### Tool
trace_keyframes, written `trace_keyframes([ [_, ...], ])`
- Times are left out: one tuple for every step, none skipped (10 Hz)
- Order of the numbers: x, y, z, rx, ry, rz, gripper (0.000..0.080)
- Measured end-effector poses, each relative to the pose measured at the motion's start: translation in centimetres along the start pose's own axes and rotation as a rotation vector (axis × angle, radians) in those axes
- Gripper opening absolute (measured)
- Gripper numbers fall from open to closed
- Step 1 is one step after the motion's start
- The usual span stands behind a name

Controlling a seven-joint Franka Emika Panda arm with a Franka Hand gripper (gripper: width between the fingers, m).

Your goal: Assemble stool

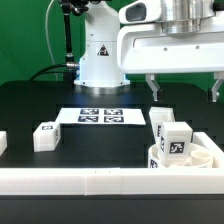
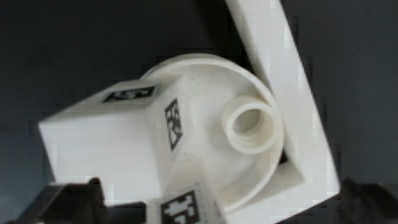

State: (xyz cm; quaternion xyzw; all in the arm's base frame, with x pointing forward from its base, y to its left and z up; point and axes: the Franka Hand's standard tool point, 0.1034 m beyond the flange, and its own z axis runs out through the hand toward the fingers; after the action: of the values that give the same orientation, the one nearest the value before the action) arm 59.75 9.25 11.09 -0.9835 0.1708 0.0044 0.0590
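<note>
The round white seat disc [image 1: 190, 157] lies at the front of the exterior view's right, against the border rail. One tagged white leg [image 1: 177, 141] stands on it and another [image 1: 160, 127] stands just behind. A third leg [image 1: 45, 135] lies on the table at the exterior view's left. My gripper [image 1: 182, 92] hangs open above the seat, holding nothing. In the wrist view the seat [image 2: 222, 85] shows an open socket [image 2: 249, 122], a leg [image 2: 107, 130] resting on it, and a second tagged leg [image 2: 183, 210] between my dark fingers [image 2: 71, 202].
The long white border rail [image 1: 90, 181] runs along the table's front and shows beside the seat in the wrist view [image 2: 285, 80]. The marker board [image 1: 100, 116] lies mid-table. The robot base [image 1: 100, 55] stands behind it. A white part [image 1: 2, 143] sits at the far left edge.
</note>
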Motion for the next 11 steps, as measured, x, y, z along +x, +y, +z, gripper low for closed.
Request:
trace_keyframes([
  [0.02,0.12,0.02,-0.001,0.000,-0.053,0.0649],
  [0.06,0.20,0.01,-0.001,0.000,-0.119,0.0649],
  [0.08,0.26,0.01,-0.002,0.000,-0.170,0.0649],
  [0.05,0.30,0.11,-0.012,0.000,-0.276,0.0649],
  [-0.18,0.11,0.36,-0.027,-0.004,-0.387,0.0649],
  [-0.24,0.00,0.51,-0.039,-0.007,-0.507,0.0649],
  [-0.19,0.13,0.69,-0.045,-0.012,-0.584,0.0649],
  [-0.09,0.29,0.66,-0.045,-0.012,-0.646,0.0649],
  [-0.05,0.40,0.66,-0.046,-0.014,-0.698,0.0649],
  [0.00,0.53,0.67,-0.048,-0.015,-0.761,0.0649],
  [0.08,0.78,0.69,-0.058,-0.020,-0.874,0.0649],
])
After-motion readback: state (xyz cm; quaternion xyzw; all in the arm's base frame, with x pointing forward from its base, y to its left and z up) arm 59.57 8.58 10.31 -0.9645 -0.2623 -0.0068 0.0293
